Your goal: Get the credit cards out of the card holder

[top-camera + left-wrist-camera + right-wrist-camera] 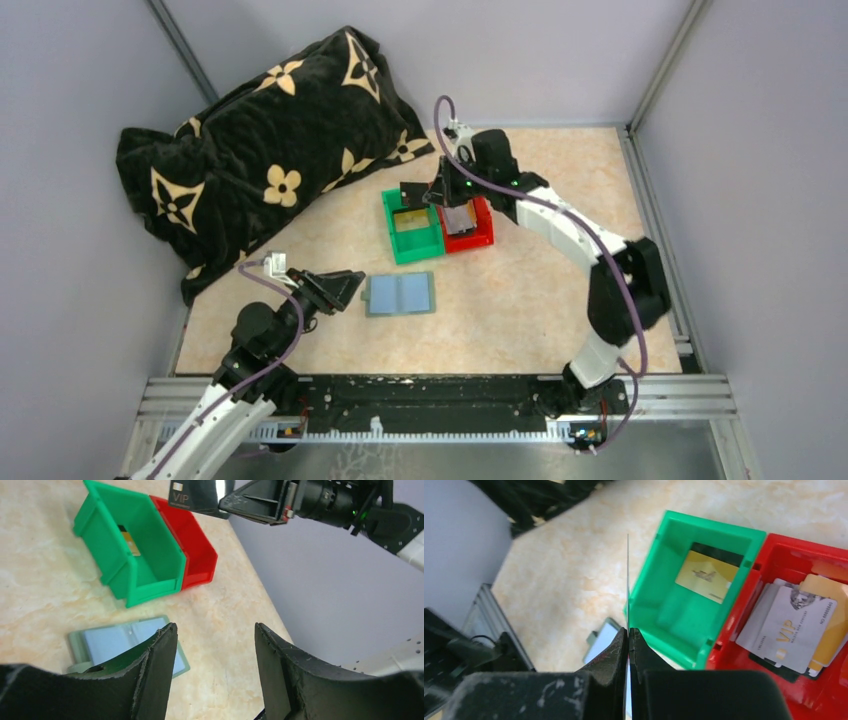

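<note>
The sage card holder (400, 293) lies open and flat on the table, its pale blue inside facing up. It also shows in the left wrist view (117, 641) and the right wrist view (599, 641). My right gripper (628, 629) is shut on a dark credit card marked VIP (192, 495), seen edge-on (628, 575), and holds it in the air above the bins (445, 195). A gold card (706, 576) lies in the green bin (412, 243). Several cards (789, 627) lie in the red bin (480, 236). My left gripper (215, 627) is open and empty just left of the holder (345, 285).
A black pillow with tan flower prints (260, 150) lies at the back left. The green bin (135, 555) and red bin (197, 552) stand side by side behind the holder. Grey walls close in the table on the left, back and right.
</note>
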Controlling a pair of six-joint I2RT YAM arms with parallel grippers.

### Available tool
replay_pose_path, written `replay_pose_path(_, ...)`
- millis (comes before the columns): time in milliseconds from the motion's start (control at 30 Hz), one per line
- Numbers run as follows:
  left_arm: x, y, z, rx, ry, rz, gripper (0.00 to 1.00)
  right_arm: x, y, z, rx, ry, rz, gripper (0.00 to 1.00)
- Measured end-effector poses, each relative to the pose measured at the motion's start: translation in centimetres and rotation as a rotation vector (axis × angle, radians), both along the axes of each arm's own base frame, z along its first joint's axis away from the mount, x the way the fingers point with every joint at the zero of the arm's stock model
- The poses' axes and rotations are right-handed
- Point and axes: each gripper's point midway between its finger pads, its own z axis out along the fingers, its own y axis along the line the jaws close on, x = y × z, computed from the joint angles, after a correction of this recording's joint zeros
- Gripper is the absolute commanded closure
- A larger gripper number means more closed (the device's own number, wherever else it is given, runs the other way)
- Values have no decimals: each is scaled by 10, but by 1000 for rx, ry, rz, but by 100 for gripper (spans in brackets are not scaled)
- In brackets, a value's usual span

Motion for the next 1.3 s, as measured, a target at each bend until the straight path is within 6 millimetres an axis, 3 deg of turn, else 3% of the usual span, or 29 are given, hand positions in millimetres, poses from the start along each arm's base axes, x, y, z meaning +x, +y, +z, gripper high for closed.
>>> replay_pose_path(133,1,2,-12,38,32,11,36,18,4,-50,-113,115,2,100)
replay_pose_path(300,2,4,-18,64,42,21,35,16,2,-112,-216,262,19,100)
replay_pose_path(433,1,5,-17,81,36,21,35,13,2,-137,-252,327,33,100)
replay_pose_path(800,3,6,-19,102,41,33,35,55,28,-130,-237,277,65,100)
replay_pose_path(967,5,7,-22,118,47,37,35,61,32,-133,-240,287,75,100)
replay_pose_path(1167,6,7,-23,125,47,43,35,54,30,-140,-257,325,89,100)
replay_pose_path(1300,7,7,-23,126,48,45,34,50,28,-142,-268,340,91,70)
